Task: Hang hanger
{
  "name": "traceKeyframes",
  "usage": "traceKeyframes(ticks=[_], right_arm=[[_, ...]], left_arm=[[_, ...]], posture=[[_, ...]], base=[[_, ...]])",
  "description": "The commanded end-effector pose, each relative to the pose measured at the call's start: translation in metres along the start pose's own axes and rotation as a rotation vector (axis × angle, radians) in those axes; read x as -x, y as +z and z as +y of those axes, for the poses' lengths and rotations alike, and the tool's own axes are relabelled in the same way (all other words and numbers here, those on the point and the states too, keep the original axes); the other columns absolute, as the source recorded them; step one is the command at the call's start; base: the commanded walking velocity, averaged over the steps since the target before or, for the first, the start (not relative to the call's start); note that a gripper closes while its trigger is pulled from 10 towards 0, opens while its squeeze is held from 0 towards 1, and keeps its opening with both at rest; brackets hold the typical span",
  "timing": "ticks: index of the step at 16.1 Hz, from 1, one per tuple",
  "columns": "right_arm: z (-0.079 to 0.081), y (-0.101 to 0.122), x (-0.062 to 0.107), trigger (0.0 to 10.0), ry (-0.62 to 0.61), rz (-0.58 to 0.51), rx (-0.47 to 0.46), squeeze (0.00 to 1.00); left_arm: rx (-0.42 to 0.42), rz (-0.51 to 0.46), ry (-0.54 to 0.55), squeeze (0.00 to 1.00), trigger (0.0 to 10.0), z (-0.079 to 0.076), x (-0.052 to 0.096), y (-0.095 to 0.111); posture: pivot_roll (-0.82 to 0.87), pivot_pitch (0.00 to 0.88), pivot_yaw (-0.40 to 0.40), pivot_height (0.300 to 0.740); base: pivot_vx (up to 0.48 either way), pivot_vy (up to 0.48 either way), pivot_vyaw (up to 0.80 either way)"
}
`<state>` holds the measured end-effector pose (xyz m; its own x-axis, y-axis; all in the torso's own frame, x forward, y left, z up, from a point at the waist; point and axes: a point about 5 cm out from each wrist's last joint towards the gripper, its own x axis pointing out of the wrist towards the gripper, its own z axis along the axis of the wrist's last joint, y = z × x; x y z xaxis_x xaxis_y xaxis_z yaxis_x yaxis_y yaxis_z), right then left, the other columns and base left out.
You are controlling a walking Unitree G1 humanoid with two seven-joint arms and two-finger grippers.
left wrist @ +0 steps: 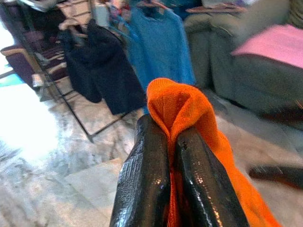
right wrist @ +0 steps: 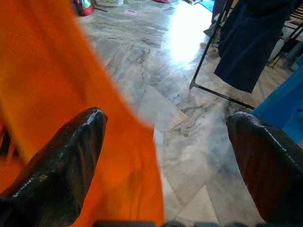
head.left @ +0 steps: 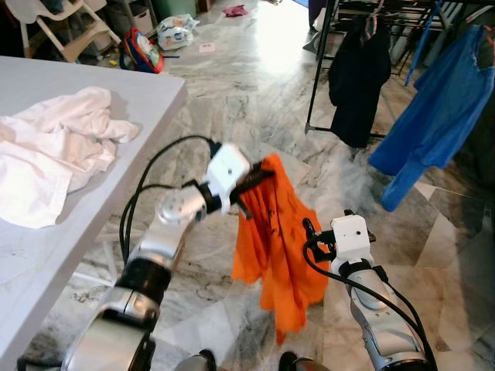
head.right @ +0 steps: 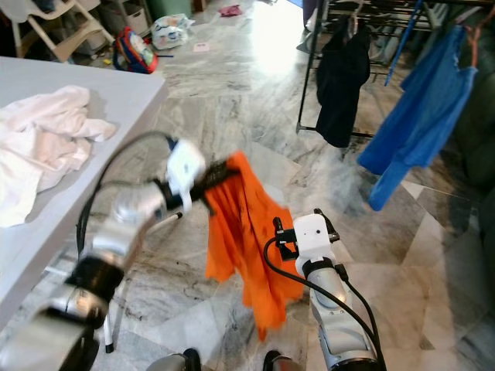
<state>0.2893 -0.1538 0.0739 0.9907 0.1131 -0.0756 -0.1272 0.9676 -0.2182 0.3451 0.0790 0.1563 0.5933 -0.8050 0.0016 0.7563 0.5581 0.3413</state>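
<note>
Marble floor (head.left: 232,85) ahead, rack (head.left: 325,69) beyond; my left pincer (left wrist: 173,142) grips an orange garment (head.left: 274,232), right pincer (right wrist: 165,137) wide beside it, worktop (head.left: 147,93) left.

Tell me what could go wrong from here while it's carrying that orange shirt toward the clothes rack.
The left hand pinches only a small fold of the orange shirt, so the cloth could slip out on the way. The shirt hangs clear of the floor and the robot's feet, so it is unlikely to drag or get stepped on. The right hand is open beside the fabric and could snag it. The rack already holds a dark garment and a blue one, so space looks tight.
</note>
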Motion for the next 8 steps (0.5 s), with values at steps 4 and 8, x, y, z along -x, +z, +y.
traceKeyframes(ticks=[4, 8], right_arm=[[-0.007, 0.001, 0.009, 10.0, -0.030, -0.023, -0.039, 0.00], [-0.010, 0.003, 0.011, 10.0, -0.080, -0.029, -0.131, 0.00]], left_arm=[[-0.104, 0.048, -0.010, 0.00, 10.0, -0.013, 0.020, -0.021], [0.030, 0.013, 0.009, 0.00, 10.0, -0.028, 0.020, -0.029]], posture=[[-0.02, 0.174, 0.040, 0.740], [-0.02, 0.182, 0.036, 0.740]], base=[[0.000, 0.000, 0.00], [0.000, 0.000, -0.15]])
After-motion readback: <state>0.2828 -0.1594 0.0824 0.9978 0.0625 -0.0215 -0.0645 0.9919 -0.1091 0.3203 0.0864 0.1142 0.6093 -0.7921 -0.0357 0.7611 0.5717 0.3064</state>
